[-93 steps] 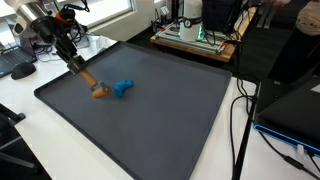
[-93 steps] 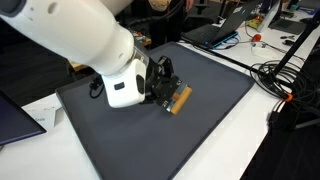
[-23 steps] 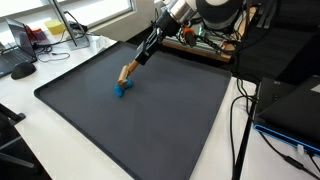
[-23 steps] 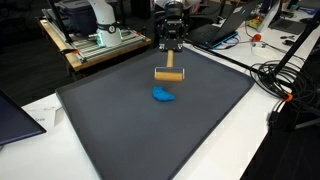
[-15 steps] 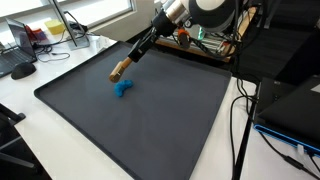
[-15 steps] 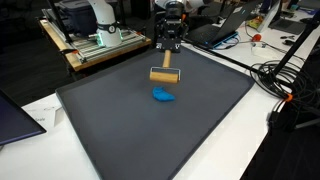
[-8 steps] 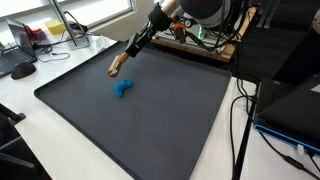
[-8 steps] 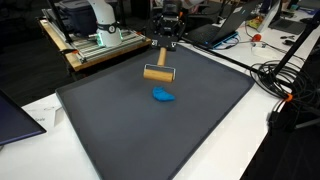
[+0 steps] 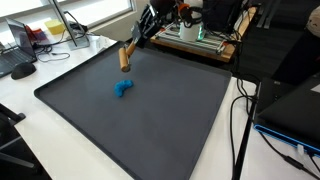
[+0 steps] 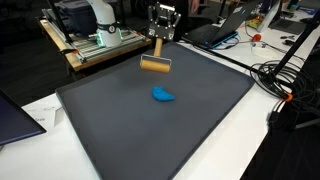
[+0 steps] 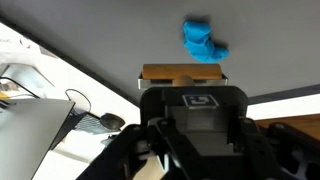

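Observation:
My gripper (image 9: 141,36) (image 10: 160,32) is shut on the handle of a wooden mallet-shaped tool (image 9: 125,56) (image 10: 155,64). It hangs in the air over the far edge of the dark grey mat (image 9: 150,130) (image 10: 120,140), cylinder head lowest. A small blue lump (image 9: 123,88) (image 10: 164,96) lies on the mat, apart from the tool. In the wrist view the tool's wooden head (image 11: 182,73) shows just past the gripper (image 11: 184,92), with the blue lump (image 11: 205,40) beyond it. The gripper's own body hides the handle there.
A machine on a wooden board (image 9: 200,36) (image 10: 95,42) stands just behind the mat, close to the arm. Cables (image 10: 285,80) and a laptop (image 10: 215,32) lie along one side. A mouse (image 9: 22,69) and desk clutter sit off another side.
The gripper has carried the wooden tool upward and toward the mat's far edge, farther from the blue lump, which has stayed put. The grip has not changed.

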{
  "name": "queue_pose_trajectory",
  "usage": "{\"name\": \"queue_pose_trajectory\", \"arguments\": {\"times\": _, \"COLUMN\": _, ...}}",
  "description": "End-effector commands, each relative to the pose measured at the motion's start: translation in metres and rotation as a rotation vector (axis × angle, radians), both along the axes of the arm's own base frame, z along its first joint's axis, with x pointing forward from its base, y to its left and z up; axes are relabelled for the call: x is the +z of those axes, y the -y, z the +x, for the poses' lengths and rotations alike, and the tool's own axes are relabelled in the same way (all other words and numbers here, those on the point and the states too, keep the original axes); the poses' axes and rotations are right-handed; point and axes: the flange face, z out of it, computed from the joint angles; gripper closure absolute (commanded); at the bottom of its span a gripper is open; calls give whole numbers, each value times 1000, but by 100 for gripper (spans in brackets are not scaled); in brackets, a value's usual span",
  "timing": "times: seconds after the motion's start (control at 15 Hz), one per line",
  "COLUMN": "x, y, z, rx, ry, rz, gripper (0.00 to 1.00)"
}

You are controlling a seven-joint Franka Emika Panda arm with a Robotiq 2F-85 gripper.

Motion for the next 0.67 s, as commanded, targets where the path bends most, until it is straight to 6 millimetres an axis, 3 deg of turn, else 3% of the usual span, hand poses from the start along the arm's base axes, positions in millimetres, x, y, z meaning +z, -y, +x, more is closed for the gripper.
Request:
{"name": "queue_pose_trajectory", "arguments": {"times": 0.0, "x": 29, "y": 2, "z": -12, "rx": 153, "ry": -105, "rz": -4, "gripper": 78}}
{"name": "queue_pose_trajectory", "arguments": {"times": 0.4, "x": 63, "y": 7, "z": 10, "rx": 446, "ry": -207, "rz": 17, "gripper": 78}}
{"name": "queue_pose_trajectory", "arguments": {"times": 0.47, "x": 47, "y": 1, "z": -2, "rx": 368, "ry": -181, "rz": -3, "gripper": 53}}
{"name": "queue_pose_trajectory", "arguments": {"times": 0.6, "x": 59, "y": 6, "z": 5, "rx": 413, "ry": -183, "rz": 5, "gripper": 53}}
